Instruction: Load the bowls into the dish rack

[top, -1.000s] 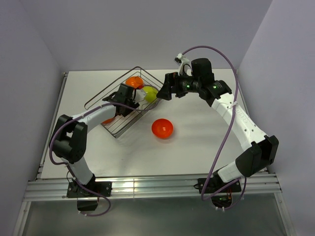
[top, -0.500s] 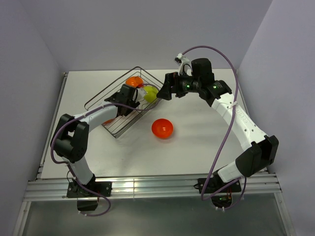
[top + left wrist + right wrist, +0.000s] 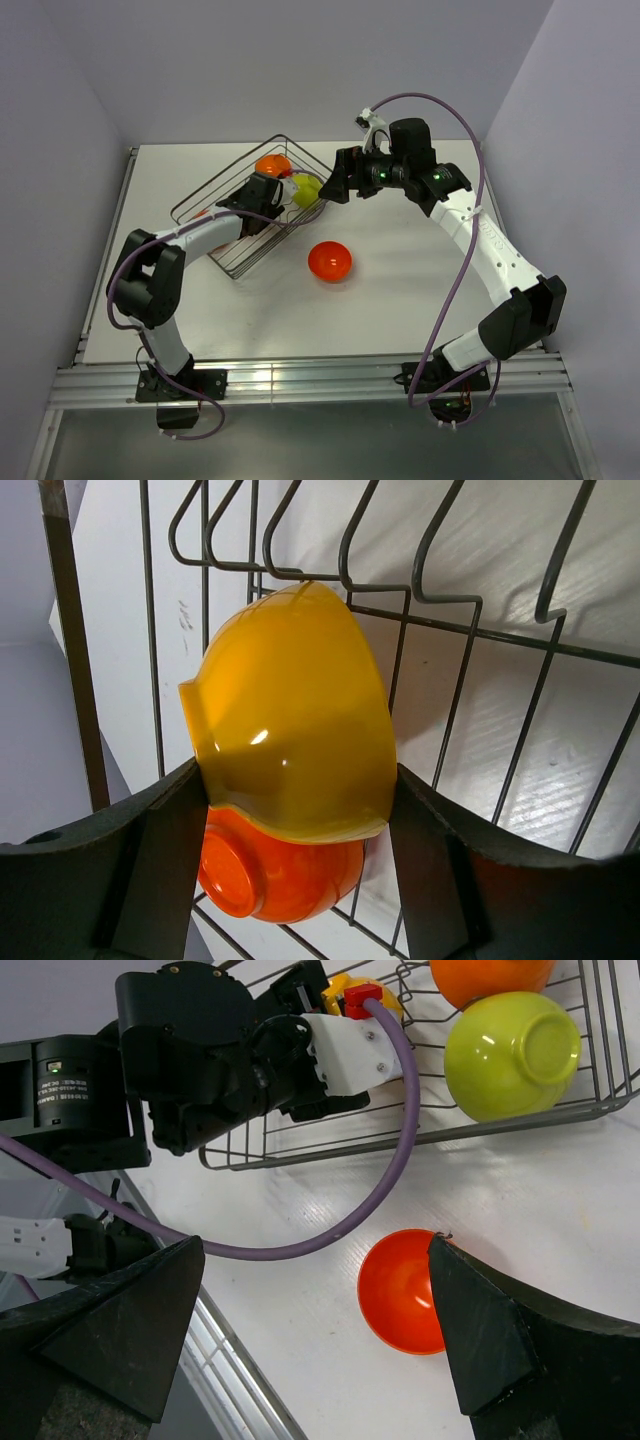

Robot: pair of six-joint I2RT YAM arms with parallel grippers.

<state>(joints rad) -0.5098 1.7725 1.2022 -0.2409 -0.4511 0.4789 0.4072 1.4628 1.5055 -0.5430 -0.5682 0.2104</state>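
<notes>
left gripper pinches yellow-orange bowl in dish rack; dropped tilted, it could jostle the red-orange bowl at 6 o'clock. right gripper spread wide.

The yellow-orange bowl looks glossy, probably plastic, the dish rack dark metal wire, the table matt white.

We note: white matte surface, faintly scuffed in left wrist view; pale lavender walls enclosing three sides; aluminium rail running along near edge.
</notes>
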